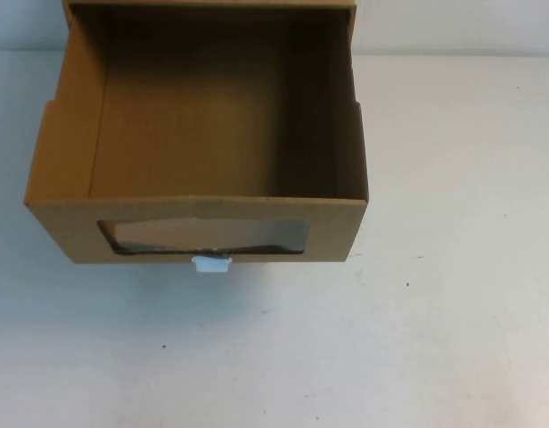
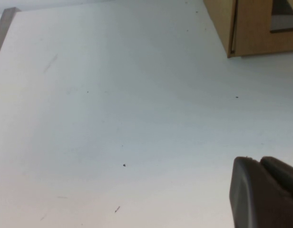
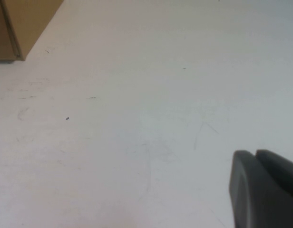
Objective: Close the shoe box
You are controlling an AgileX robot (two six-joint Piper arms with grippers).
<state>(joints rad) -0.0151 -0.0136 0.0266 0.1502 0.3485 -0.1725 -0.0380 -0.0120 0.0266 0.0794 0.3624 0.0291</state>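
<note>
So the brown cardboard drawer-style shoe box [image 1: 199, 134] sits pulled out; I'd push squarely on its windowed front [image 1: 203, 234]. Left gripper [image 2: 265, 192] and right gripper [image 3: 263, 187] hover over the white table [image 1: 453, 312] well clear, can't tell either's grip state.

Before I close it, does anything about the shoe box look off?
Nothing damaged. The shoe box drawer is pulled out and empty, its white pull tab intact. Left tool and right tool sit over bare table, clear of it.

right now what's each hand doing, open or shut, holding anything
Left hand: off to the side of the shoe box, holding nothing; open or shut cannot be told.
Right hand: over bare table, holding nothing; cannot be told.
</note>
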